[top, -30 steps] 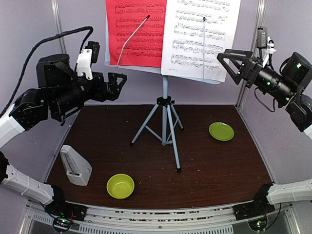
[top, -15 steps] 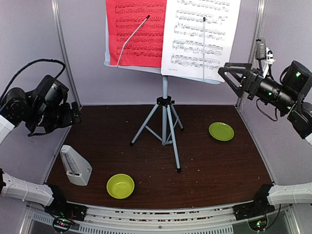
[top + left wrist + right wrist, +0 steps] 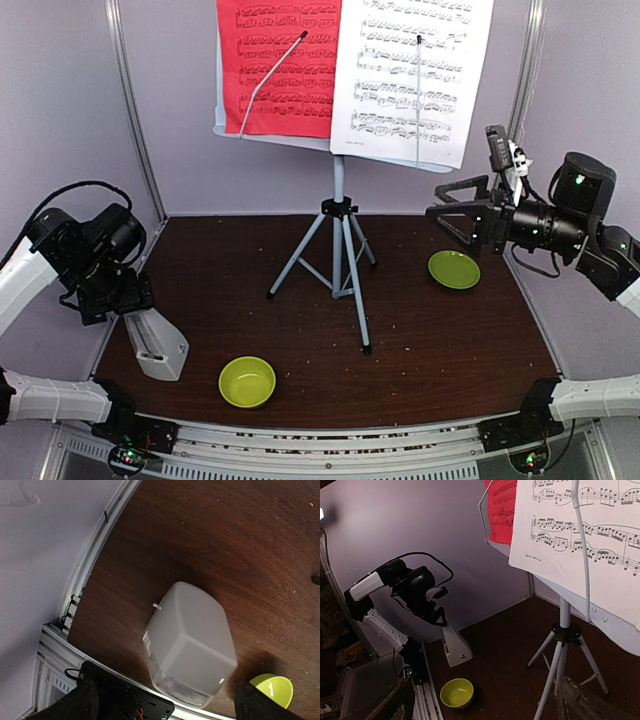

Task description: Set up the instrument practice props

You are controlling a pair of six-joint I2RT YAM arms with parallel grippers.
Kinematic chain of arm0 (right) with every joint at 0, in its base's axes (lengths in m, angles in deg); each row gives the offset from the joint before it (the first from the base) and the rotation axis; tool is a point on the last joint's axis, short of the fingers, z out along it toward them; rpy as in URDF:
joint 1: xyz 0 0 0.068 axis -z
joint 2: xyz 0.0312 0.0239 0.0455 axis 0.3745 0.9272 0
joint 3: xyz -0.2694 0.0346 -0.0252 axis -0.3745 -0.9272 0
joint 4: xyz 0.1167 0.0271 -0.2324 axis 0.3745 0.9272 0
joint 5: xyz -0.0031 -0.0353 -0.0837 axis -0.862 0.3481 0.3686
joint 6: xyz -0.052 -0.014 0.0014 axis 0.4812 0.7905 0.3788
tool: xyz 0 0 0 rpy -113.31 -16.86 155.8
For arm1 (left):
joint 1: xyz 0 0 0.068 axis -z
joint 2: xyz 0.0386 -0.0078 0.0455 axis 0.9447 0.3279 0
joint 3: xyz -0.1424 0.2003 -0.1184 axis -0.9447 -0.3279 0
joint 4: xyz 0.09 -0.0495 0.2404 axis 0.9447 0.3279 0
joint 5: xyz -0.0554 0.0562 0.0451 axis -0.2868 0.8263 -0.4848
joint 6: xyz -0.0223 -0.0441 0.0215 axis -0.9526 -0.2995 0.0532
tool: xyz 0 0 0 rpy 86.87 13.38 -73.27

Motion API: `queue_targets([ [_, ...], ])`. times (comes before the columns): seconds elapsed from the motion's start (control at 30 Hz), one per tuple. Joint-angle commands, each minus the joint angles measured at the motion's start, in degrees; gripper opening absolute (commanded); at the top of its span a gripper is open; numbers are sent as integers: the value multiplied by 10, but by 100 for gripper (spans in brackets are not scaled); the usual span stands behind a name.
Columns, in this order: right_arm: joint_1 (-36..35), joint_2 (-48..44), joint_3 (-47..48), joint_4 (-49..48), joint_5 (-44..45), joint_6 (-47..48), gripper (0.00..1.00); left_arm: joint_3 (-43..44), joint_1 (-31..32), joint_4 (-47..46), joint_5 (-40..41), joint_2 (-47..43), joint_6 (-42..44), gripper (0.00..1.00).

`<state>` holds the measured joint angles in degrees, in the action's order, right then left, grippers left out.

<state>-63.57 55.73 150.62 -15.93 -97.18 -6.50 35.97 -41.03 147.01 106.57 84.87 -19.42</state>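
Music stand (image 3: 338,195): stands at mid-bench towards the back. Its pole is upright on three splayed legs, and its desk faces the arms.
Red sheet (image 3: 275,65): on the left half of the desk, staves running side to side, with a bent wire holder slanting across it.
White sheet (image 3: 410,75): right beside the red one on the right half, ending just above the desk's lower edge. A straight wire runs down it.
Metronome (image 3: 155,343): at the near-left corner of the bench (image 3: 420,330), upright on its wide base. Its long axis is vertical and it tapers upward.
Left gripper (image 3: 112,296): points down, just over the metronome's top. The fingers (image 3: 70,702) are spread wide to either side and pinch nothing.
Right gripper (image 3: 455,212): in the air, level, pointing left towards the stand, below the white sheet's corner. Its fingers are spread and empty.
Bowl (image 3: 247,381): lime green, near edge, right of the metronome.
Plate (image 3: 454,269): green, flat on the bench's right side.
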Motion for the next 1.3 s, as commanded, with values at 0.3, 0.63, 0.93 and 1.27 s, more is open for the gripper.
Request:
queue_targets([
  [0.3,-23,-19,-88,-16,-18,15,100,-73,-70,-155,-89,40,168,93],
  [0.63,-24,37,-39,-44,5,-42,100,-88,-70,-191,-123,69,188,57],
  [0.93,-24,71,-6,-68,18,-78,100,-5,-69,-206,-105,97,196,45],
  [1.27,-24,86,11,-73,51,-123,100,146,-39,-236,-111,188,204,33],
])
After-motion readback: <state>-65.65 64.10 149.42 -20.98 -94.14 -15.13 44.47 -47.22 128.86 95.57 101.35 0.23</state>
